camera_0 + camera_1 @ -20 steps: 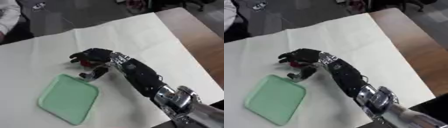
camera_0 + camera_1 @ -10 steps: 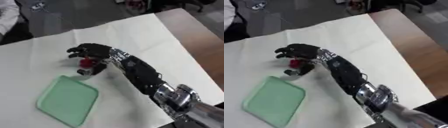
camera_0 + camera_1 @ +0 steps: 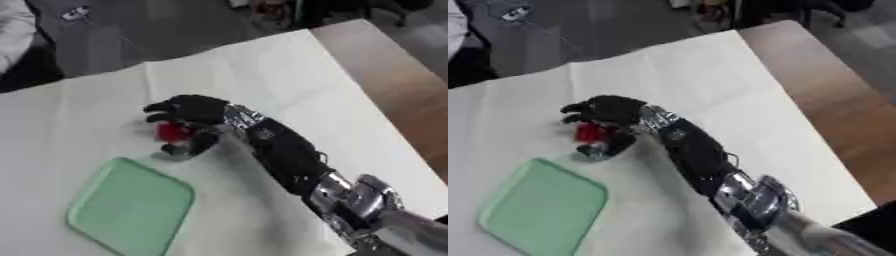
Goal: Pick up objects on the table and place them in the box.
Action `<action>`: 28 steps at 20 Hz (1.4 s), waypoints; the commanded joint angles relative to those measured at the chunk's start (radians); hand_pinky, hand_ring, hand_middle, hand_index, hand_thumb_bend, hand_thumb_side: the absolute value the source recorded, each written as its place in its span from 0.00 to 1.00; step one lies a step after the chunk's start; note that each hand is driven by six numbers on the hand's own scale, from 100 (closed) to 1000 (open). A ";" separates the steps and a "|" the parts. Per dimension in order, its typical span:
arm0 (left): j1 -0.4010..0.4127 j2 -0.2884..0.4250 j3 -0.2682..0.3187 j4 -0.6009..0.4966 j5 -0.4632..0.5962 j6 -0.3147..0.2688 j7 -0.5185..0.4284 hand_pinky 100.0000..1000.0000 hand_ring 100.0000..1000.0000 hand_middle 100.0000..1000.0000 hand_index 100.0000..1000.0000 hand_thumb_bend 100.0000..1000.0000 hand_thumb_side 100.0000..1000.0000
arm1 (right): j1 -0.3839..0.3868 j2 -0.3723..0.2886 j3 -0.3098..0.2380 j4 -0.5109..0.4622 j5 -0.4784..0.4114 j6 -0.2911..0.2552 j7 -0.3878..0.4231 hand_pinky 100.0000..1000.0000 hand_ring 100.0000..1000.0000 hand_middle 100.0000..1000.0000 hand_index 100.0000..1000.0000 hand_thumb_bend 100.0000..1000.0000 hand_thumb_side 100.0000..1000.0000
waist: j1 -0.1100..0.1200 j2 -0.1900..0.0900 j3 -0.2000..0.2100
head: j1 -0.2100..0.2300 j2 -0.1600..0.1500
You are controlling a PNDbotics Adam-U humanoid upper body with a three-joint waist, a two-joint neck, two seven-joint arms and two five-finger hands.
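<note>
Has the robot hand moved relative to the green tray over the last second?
Yes. The right robot hand with the red object has pulled away from the green tray, toward the table's far side.

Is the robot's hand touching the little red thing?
Probably not. In the left eye view the right hand's fingers stretch out open above the red thing and the thumb comes up under it, with a gap showing.

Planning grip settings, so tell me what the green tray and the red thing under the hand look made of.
Green tray: probably plastic, with an even pale colour, matte look and rounded corners. Red object: glossy-looking, material unclear, since the right hand partly hides it.
</note>
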 commanded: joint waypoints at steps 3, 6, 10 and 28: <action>-0.019 0.008 0.003 -0.014 0.007 -0.005 0.000 0.41 0.41 0.60 0.76 0.43 0.62 | 0.015 0.007 -0.011 0.019 -0.005 -0.006 0.021 0.00 0.18 0.47 0.45 0.00 0.43 | 0.001 -0.020 0.001 | -0.007 -0.012; -0.020 0.008 0.003 -0.014 0.007 -0.006 -0.001 0.41 0.40 0.60 0.76 0.43 0.62 | 0.016 0.005 -0.012 -0.002 -0.054 0.001 -0.024 0.00 0.00 0.05 0.11 0.01 0.22 | 0.000 -0.019 0.002 | -0.006 -0.015; -0.020 0.008 0.002 -0.014 0.008 -0.006 -0.002 0.41 0.40 0.60 0.76 0.43 0.62 | 0.023 0.002 0.008 -0.045 -0.041 0.005 -0.116 0.00 0.00 0.00 0.01 0.24 0.15 | -0.002 -0.019 0.003 | -0.007 -0.012; 0.028 0.064 0.006 -0.014 -0.005 0.003 -0.005 0.41 0.41 0.60 0.76 0.43 0.62 | -0.004 -0.034 0.098 -0.294 -0.809 0.006 0.164 0.00 0.00 0.00 0.00 0.17 0.00 | -0.033 -0.071 -0.051 | 0.032 0.049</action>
